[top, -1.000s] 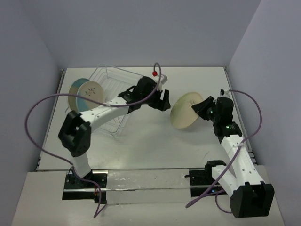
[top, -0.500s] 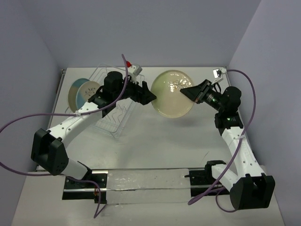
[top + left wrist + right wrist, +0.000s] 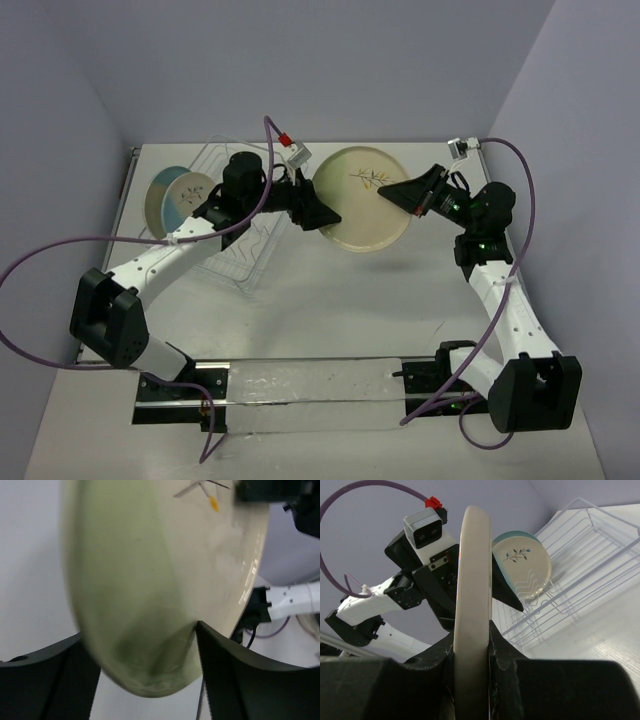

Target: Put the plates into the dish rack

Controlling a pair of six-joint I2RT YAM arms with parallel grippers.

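Plate held up between my two grippers, beside the dish rack.
My right gripper is clamped tight on one rim, the plate edge-on between its pads. My left gripper is spread wide around the opposite rim; I cannot tell if it touches. The plate hangs above the table, and two other plates stand in the rack's left end.

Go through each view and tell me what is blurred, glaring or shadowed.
Top external: sharp, evenly lit, a faint shadow on the table under the held plate. Left wrist: that plate fills the frame, too close to focus, with glints along its right rim. Right wrist: its edge and the near fingers are soft; the rack and racked plate look crisper.
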